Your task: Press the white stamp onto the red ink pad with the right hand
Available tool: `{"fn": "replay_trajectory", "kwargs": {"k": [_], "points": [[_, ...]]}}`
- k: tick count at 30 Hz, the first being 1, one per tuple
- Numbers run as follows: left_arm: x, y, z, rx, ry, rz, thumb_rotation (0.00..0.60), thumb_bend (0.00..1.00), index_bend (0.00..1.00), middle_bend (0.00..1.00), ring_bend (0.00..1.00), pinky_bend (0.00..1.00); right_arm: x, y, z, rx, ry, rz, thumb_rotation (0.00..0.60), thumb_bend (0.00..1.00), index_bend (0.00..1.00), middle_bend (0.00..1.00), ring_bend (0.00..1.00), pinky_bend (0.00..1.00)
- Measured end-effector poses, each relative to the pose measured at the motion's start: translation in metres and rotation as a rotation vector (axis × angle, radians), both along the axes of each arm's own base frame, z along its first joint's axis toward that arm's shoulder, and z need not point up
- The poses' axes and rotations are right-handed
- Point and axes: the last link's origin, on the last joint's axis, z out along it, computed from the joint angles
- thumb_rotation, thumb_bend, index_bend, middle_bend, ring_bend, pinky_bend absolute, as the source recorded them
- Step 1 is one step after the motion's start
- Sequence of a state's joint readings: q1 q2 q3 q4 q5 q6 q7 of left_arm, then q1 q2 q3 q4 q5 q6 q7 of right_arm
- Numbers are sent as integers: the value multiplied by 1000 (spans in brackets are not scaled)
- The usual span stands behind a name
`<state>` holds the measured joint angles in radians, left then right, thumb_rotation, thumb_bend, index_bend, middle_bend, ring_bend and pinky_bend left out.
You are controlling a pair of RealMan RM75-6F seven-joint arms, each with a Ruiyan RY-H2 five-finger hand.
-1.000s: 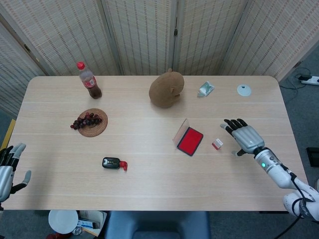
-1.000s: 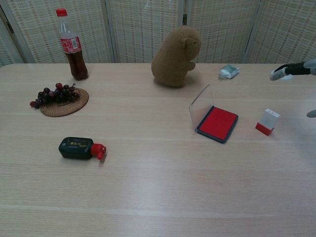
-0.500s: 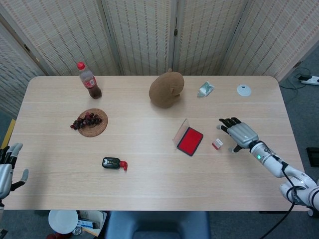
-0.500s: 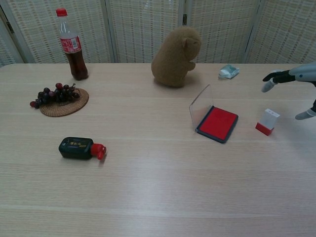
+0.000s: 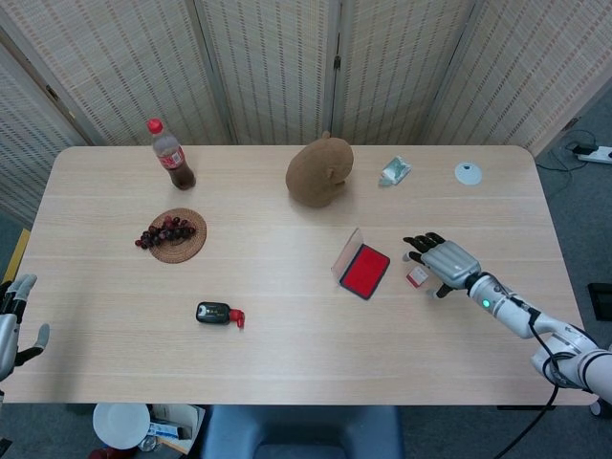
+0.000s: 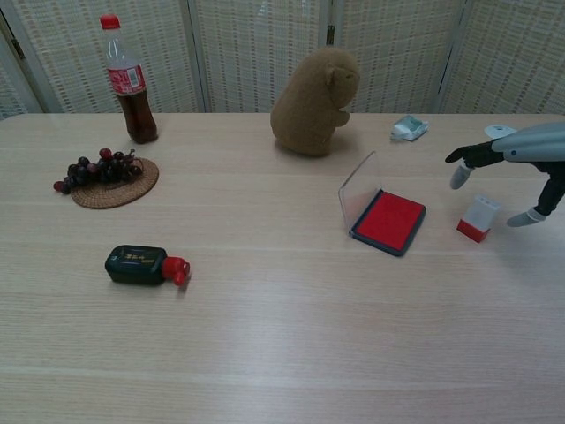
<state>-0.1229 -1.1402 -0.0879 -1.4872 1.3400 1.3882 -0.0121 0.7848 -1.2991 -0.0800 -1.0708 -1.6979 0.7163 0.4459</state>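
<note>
The white stamp (image 5: 416,276) (image 6: 478,218) with a red base stands upright on the table, right of the red ink pad (image 5: 365,271) (image 6: 389,221). The pad lies open with its clear lid raised on its left side. My right hand (image 5: 438,258) (image 6: 508,155) hovers over the stamp with fingers spread, holding nothing; its thumb hangs down just right of the stamp. My left hand (image 5: 11,320) is at the table's near left edge, fingers apart and empty.
A brown plush toy (image 5: 319,171) sits behind the pad. A cola bottle (image 5: 170,154), grapes on a woven mat (image 5: 173,233) and a dark ink bottle (image 5: 219,314) lie to the left. A wrapped packet (image 5: 394,171) and white disc (image 5: 468,173) are at the back right.
My right hand has moved left across the table, from right of the stamp to directly above it. My left hand has slid down toward the frame edge.
</note>
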Motion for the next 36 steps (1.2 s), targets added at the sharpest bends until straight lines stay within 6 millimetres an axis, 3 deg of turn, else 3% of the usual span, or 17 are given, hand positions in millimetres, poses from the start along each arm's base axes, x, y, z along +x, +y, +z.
{"fn": "replay_trajectory", "kwargs": {"k": [14,36], "points": [[-3,2,-1,-2,7,19,600,427,0,0,0,0,-8,-3,3,-10,27,5,600,262,240,16,0,0],[-8,3,1,-1,-6,36,600,427,0,0,0,0,-7,-11,-11,-2,19,12,600,320,297,34,0,0]]}}
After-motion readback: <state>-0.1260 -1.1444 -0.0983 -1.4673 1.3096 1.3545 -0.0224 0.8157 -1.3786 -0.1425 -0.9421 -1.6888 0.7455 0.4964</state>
